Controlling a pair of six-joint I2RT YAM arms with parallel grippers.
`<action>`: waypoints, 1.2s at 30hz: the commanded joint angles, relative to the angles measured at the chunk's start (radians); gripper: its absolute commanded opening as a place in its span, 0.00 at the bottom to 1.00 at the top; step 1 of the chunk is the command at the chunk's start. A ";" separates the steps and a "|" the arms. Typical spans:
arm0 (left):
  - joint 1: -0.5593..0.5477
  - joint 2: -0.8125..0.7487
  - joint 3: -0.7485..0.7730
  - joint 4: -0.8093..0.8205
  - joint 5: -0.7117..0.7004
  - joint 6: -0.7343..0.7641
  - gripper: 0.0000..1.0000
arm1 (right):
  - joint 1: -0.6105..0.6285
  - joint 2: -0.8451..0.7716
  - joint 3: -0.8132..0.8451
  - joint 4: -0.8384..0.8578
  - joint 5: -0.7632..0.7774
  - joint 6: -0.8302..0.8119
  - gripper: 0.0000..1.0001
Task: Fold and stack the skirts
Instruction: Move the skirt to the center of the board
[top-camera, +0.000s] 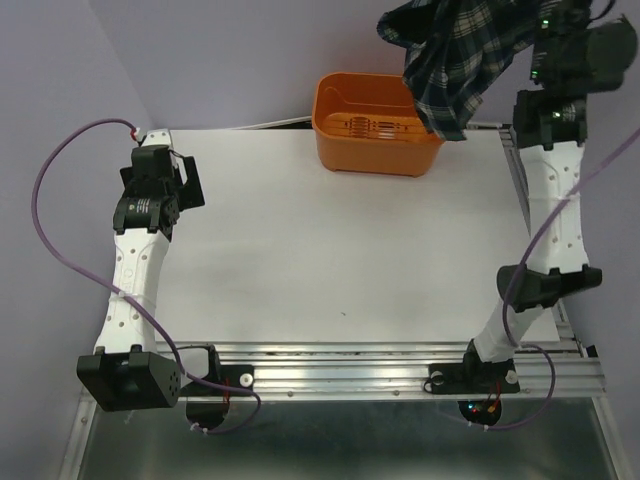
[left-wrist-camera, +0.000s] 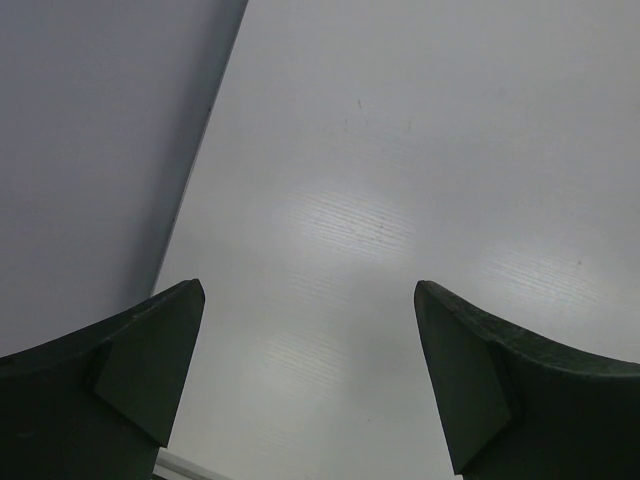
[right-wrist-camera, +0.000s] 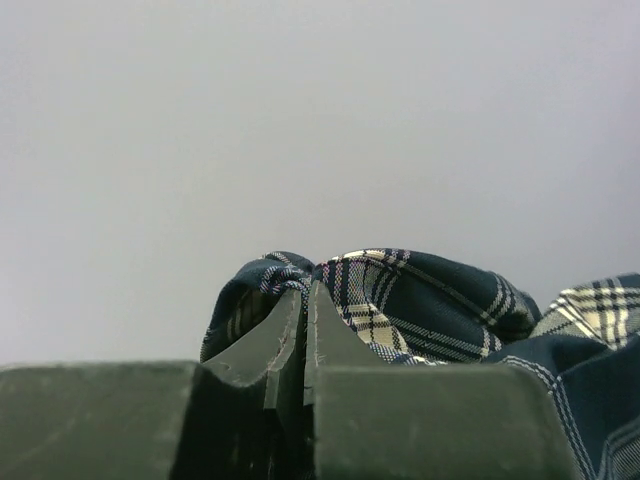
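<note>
A dark navy-and-green plaid skirt (top-camera: 455, 55) hangs bunched in the air at the top right, over the right end of the orange basket (top-camera: 372, 125). My right gripper (top-camera: 545, 30) is raised high at the top right. In the right wrist view my right gripper (right-wrist-camera: 306, 290) is shut on a fold of the skirt (right-wrist-camera: 420, 300), which drapes over and to the right of the fingers. My left gripper (top-camera: 185, 180) is held well above the far left of the white table; in the left wrist view my left gripper (left-wrist-camera: 310, 300) is open and empty above bare table.
The orange plastic basket stands at the back middle of the white table (top-camera: 330, 260). A purple wall (top-camera: 200, 60) runs behind and to the left. A metal rail (top-camera: 400, 365) lines the near edge, and purple cables loop off both arms.
</note>
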 joint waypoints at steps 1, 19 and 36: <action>0.003 -0.021 0.059 0.069 0.026 -0.009 0.98 | -0.007 -0.212 -0.037 0.171 -0.133 0.038 0.01; 0.001 -0.259 -0.062 0.164 0.612 0.264 0.99 | 0.025 -0.570 -0.874 -0.328 -0.405 0.317 0.01; -0.017 -0.222 -0.284 0.106 0.737 0.422 0.98 | 0.046 -0.145 -1.218 -0.313 -0.417 0.224 0.01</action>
